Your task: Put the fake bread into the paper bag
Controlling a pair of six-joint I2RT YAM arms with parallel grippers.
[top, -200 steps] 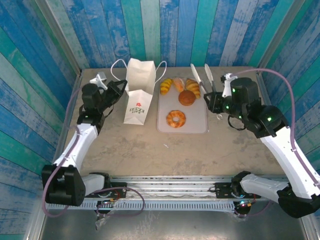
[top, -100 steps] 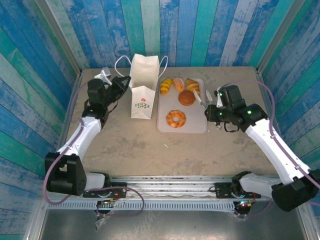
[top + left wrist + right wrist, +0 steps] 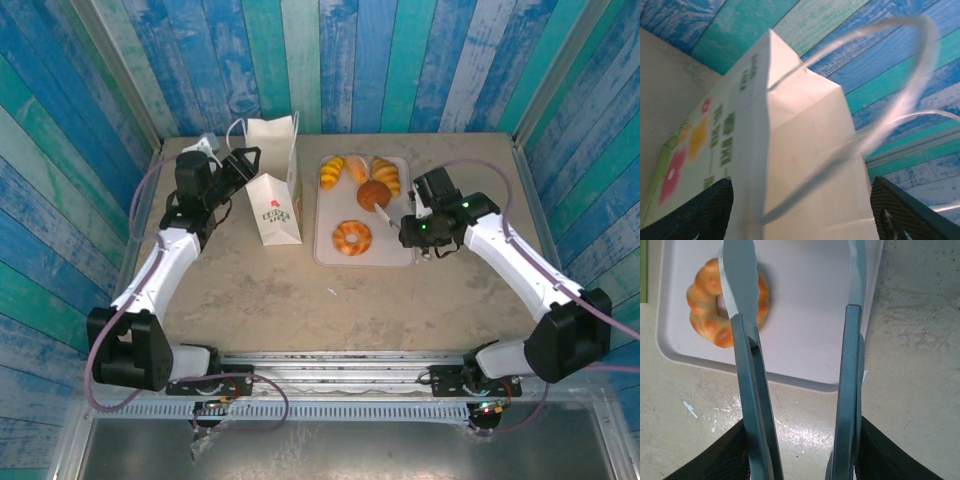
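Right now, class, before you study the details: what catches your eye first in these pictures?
A tall white paper bag stands upright left of centre, the left gripper at its side. Beside it a pale tray holds glossy orange pastries, a ring doughnut nearest the arms. The right gripper holds metal tongs out over the tray.

Blue-green plank walls (image 3: 400, 60), beige table (image 3: 260, 290)

Overhead camera high behind the arm bases, whole table (image 3: 300, 300) in sight, left wrist camera tight against the paper bag (image 3: 805, 150), tilted upward, right wrist camera staring down the tongs (image 3: 747, 365) onto the tray (image 3: 805, 315) at its near edge, overhead covers both spots
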